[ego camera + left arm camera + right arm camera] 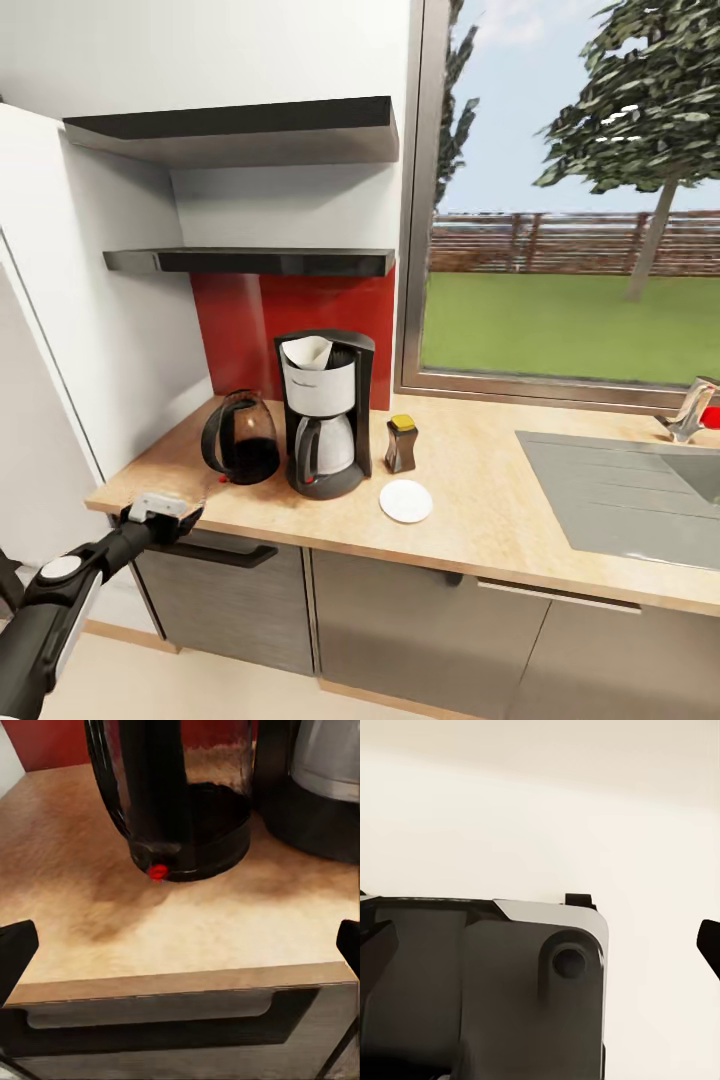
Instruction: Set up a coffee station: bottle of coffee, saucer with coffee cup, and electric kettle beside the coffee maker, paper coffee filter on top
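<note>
While the electric kettle (241, 438) touches the coffee maker (322, 412), left pincer (160, 512) spread before the kitchen countertop (480, 500); right pincer's (540, 945) fingertips wide apart.

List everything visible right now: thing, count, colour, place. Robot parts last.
kitchen countertop: 1, light tan wood, over dark grey cabinets
coffee maker: 1, black and silver, on counter by red backsplash
paper coffee filter: 1, white, on top of coffee maker
electric kettle: 1, clear glass and black, beside maker
bottle of coffee: 1, dark brown, golden cap, beside maker
saucer: 1, white, bare, near counter front
shelves: 2, charcoal, on wall
sink: 1, grey
left gripper: black, open, at counter edge
</note>
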Available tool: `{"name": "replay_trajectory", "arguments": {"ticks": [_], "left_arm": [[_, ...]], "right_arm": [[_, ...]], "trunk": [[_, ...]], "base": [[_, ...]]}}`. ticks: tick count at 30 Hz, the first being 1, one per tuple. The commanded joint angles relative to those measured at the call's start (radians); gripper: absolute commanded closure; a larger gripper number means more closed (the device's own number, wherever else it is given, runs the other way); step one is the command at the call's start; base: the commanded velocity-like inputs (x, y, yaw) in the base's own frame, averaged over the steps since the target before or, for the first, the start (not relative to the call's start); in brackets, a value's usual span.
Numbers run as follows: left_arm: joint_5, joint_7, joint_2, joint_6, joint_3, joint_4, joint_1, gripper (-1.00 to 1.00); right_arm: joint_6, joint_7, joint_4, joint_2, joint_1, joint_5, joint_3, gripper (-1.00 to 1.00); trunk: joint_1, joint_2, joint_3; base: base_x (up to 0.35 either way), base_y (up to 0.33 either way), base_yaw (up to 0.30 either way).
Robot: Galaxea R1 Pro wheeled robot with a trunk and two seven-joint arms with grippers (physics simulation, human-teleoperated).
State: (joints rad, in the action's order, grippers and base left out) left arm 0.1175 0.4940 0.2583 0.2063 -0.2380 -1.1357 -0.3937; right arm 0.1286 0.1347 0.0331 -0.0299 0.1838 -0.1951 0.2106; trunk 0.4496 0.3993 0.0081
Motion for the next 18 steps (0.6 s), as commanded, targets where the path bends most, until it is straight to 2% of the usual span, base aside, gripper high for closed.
{"name": "replay_trajectory", "arguments": {"ticks": [1, 3, 6, 10, 14, 18], "left_arm": [[0.000, 0.007, -0.002, -0.010, -0.013, 0.001, 0.015, -1.00], [-0.027, 0.007, -0.003, -0.053, -0.036, 0.008, 0.055, -1.00], [-0.056, 0.006, -0.004, -0.102, -0.049, 0.035, 0.111, -1.00], [-0.067, 0.004, -0.004, -0.146, -0.054, 0.132, 0.158, -1.00], [-0.064, 0.001, 0.000, -0.217, -0.058, 0.281, 0.197, -1.00], [-0.064, -0.003, 0.004, -0.348, -0.059, 0.450, 0.253, -1.00]], "right_arm": [[0.003, 0.003, -0.001, 0.000, 0.000, -0.009, 0.009, -1.00], [0.003, 0.003, -0.001, 0.000, 0.000, -0.009, 0.009, -1.00], [0.003, 0.003, -0.001, -0.001, 0.000, -0.009, 0.010, -1.00], [0.003, 0.003, -0.001, -0.001, 0.000, -0.009, 0.010, -1.00], [0.003, 0.003, -0.001, -0.001, 0.000, -0.009, 0.010, -1.00], [0.003, 0.003, -0.002, -0.001, 0.000, -0.010, 0.010, -1.00]], "trunk": [[0.000, 0.001, 0.000], [0.000, 0.001, 0.000], [0.000, 0.001, 0.000], [0.000, 0.001, 0.000], [0.000, 0.001, 0.000], [0.000, 0.001, 0.000]], "base": [[0.000, 0.000, 0.000], [0.000, 0.000, 0.000], [0.000, 0.000, 0.000], [0.000, 0.000, 0.000], [0.000, 0.000, 0.000], [0.000, 0.000, 0.000]]}}
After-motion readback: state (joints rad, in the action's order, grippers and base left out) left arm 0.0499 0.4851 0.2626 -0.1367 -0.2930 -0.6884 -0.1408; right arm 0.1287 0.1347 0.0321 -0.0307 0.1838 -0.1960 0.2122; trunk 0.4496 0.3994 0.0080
